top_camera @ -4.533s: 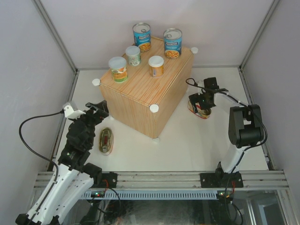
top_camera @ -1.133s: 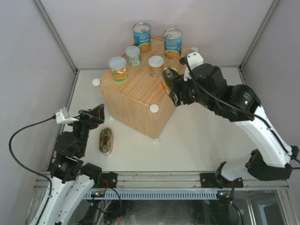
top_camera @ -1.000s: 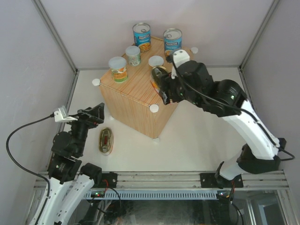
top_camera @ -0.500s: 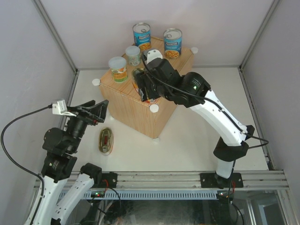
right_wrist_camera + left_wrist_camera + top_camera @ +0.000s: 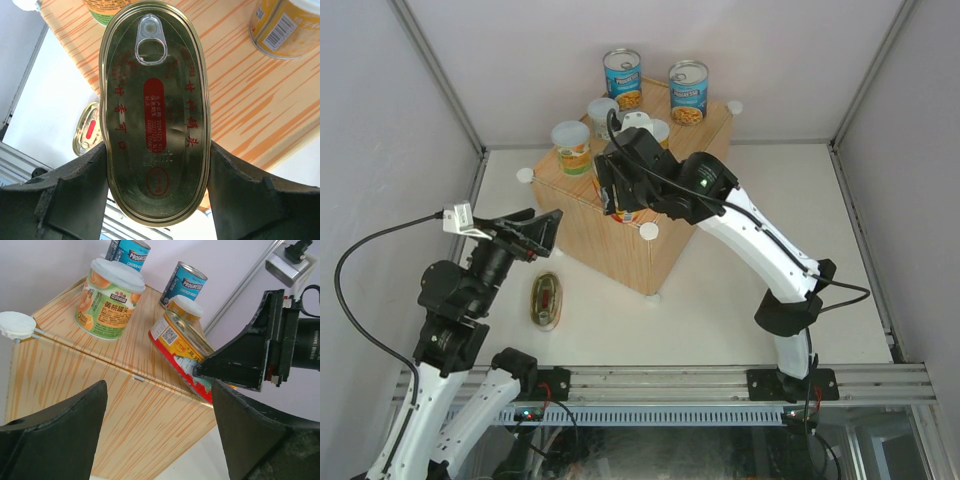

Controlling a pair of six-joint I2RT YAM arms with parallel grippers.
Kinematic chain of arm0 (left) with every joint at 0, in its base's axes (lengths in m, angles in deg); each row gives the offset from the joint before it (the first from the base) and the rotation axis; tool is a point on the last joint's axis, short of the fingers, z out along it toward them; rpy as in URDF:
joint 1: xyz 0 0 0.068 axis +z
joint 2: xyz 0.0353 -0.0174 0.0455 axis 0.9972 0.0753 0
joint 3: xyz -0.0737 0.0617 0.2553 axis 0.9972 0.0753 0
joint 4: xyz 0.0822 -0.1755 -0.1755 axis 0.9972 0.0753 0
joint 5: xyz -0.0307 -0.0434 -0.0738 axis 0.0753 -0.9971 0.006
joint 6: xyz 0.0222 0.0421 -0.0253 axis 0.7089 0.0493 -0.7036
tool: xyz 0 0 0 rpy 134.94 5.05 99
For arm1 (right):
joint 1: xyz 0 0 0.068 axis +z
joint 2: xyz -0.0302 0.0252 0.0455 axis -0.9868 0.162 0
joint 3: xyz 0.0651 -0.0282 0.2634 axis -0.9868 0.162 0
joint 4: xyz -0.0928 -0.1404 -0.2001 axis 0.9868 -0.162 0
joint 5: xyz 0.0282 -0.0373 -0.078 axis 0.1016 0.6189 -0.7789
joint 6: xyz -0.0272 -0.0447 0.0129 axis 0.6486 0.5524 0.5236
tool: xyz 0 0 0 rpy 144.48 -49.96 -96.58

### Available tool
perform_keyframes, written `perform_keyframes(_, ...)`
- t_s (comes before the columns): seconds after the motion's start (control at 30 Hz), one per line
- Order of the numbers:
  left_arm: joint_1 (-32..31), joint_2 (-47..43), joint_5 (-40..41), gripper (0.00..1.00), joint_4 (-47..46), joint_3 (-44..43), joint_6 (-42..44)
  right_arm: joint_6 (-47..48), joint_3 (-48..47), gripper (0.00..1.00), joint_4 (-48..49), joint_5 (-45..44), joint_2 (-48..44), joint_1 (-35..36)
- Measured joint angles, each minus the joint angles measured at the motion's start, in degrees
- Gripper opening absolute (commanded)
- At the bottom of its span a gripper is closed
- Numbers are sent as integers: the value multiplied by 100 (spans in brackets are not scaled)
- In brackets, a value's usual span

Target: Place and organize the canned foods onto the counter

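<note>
Over the near edge of the wooden box (image 5: 620, 240), an oval tin (image 5: 152, 90) is clamped across its narrow waist by the right claw (image 5: 156, 150), one finger on each long side. In the right wrist view the tin's gold lid faces the camera. Its long axis runs top to bottom of the frame, with the pull ring at the upper end. In the left wrist view it hangs tilted, showing its red-yellow side; whether it touches the box top I cannot tell.

A small orange can (image 5: 280, 25) stands on the box at the upper right of the right wrist view. A small green-and-orange can (image 5: 110, 299) stands near the box's left corner. Two tall blue cans (image 5: 622, 78) stand at the far edge.

On the white table (image 5: 720, 300), lower left of the box, a second oval tin (image 5: 547, 299) lies flat, lengthwise up the frame. The left claw (image 5: 157, 440) is spread wide and empty, facing the box.
</note>
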State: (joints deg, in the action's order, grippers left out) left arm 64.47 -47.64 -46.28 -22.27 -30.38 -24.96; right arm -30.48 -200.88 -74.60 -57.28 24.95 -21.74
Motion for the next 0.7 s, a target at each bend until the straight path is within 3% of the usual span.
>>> perform_keyframes(0.4, -76, 201, -31, 88, -511, 85, -238, -702, 0, 1, -330, -177, 76, -160)
perform_keyframes(0.7, -188, 389, 72, 88, -651, 90, -282, -804, 15, 24, -326, -208, 81, -205)
